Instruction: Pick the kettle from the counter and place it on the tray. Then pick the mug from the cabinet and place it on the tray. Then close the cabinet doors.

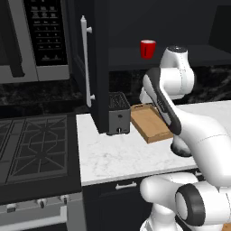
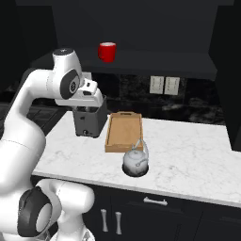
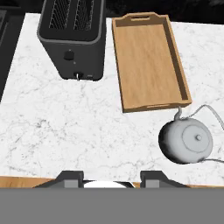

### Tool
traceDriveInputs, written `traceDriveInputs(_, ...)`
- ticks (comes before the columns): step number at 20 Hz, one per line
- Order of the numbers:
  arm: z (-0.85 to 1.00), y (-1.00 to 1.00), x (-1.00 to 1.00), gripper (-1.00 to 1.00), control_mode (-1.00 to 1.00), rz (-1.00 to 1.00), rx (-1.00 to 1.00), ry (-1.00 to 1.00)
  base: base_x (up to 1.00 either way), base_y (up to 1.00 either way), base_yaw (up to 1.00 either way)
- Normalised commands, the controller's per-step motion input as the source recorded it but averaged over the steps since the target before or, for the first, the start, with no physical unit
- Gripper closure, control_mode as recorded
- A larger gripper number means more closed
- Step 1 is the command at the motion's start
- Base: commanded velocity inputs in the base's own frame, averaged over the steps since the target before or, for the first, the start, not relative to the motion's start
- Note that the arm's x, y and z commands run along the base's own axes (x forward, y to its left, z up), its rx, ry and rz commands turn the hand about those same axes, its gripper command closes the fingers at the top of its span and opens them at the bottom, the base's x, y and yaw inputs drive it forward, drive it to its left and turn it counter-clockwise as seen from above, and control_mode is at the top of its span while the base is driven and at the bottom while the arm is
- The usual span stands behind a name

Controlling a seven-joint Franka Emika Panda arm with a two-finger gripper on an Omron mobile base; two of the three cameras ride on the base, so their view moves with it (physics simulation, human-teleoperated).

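Note:
The silver-grey kettle stands on the white marble counter, just in front of the near end of the wooden tray, which holds nothing. My gripper hangs open high above the counter with nothing between its fingers; in the hand view the kettle lies to its right. The red mug sits on the dark shelf of the open cabinet. The left cabinet door stands swung out, its silver bar handle facing the stove side.
A black-and-silver toaster stands left of the tray, under the open door. A black stovetop lies left of the counter, below a microwave. Wall outlets sit behind the tray.

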Motion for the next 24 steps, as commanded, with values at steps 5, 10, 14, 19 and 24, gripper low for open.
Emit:
traceDriveInputs(5,-0.04,-0.06,-0.06,-1.0,-1.0,0.0,0.0,-0.01,0.0,0.0,0.0)
traceDriveInputs(10,-0.15,-0.71,-0.16,-1.0,-1.0,0.01,0.03,-0.05,0.0,0.0,0.0)
traceDriveInputs(14,-0.38,-0.93,-0.06,-1.0,-1.0,0.0,0.07,0.0,0.0,0.0,0.0)
traceDriveInputs(19,-0.39,-0.84,-0.04,-1.0,-1.0,0.0,0.06,0.0,0.0,0.0,0.0)
traceDriveInputs(24,-0.21,-0.67,-0.15,-1.0,-1.0,0.0,0.06,0.0,0.0,0.0,0.0)
